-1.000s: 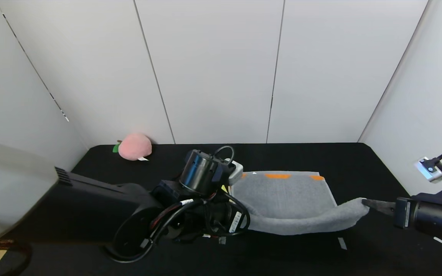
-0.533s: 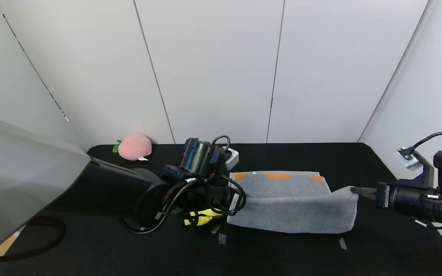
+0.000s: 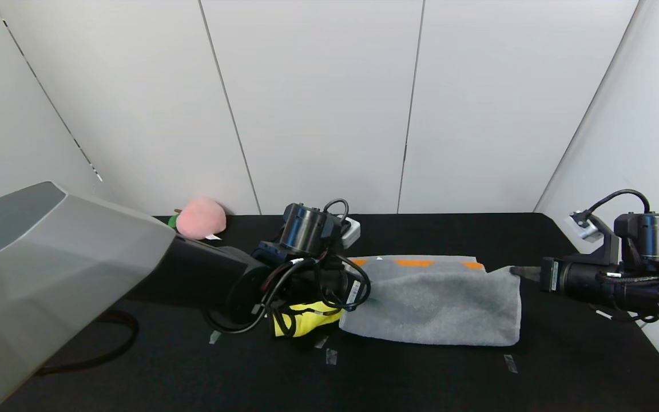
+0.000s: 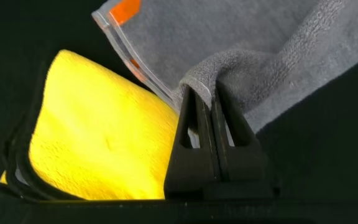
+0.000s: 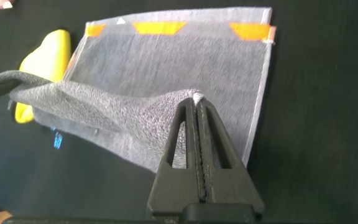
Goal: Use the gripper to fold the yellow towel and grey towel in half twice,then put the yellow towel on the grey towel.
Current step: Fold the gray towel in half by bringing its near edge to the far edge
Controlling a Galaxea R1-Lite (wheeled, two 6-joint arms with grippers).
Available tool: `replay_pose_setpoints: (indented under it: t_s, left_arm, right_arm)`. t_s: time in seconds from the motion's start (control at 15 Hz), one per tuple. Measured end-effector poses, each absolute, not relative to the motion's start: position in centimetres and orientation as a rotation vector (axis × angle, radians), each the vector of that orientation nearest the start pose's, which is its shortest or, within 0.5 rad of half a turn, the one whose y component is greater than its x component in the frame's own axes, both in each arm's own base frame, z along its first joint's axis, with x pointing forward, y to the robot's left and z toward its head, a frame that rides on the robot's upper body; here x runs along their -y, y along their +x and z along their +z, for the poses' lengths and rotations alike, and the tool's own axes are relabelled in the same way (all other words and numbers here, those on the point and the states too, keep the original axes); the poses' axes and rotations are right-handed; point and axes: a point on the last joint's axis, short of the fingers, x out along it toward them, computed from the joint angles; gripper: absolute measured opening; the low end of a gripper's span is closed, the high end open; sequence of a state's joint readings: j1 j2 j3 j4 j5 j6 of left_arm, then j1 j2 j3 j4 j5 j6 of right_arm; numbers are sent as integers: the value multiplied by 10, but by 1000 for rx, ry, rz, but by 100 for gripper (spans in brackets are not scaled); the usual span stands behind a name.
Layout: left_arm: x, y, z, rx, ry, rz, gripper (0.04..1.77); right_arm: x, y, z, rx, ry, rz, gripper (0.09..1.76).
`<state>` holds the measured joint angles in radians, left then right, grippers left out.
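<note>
Mid-desk, the grey towel sagged soft and limp between the left pincer and right pincer, each clamped on a near corner; corners seemed the sensible hold.

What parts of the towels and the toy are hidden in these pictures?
- Yellow towel: in the head view the left arm covers most of it.
- Grey towel: its lifted edge hangs in front, hiding the lower layer.
- Pink peach toy: the left arm covers its lower edge.
</note>
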<state>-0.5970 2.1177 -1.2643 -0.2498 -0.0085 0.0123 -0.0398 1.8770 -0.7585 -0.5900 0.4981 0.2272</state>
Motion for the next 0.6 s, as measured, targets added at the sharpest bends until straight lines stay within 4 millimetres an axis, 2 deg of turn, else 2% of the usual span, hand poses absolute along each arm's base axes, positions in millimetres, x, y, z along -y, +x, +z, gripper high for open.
replay_pose_setpoints:
  t_s: [0.27, 0.6]
  left_arm:
    - [231, 350, 110, -584, 192, -578, 10]
    - [228, 366, 102, -577, 212, -562, 10]
  right_arm:
    - [1, 330, 106, -571, 360, 390, 11]
    - [-2, 353, 98, -570, 354, 403, 11]
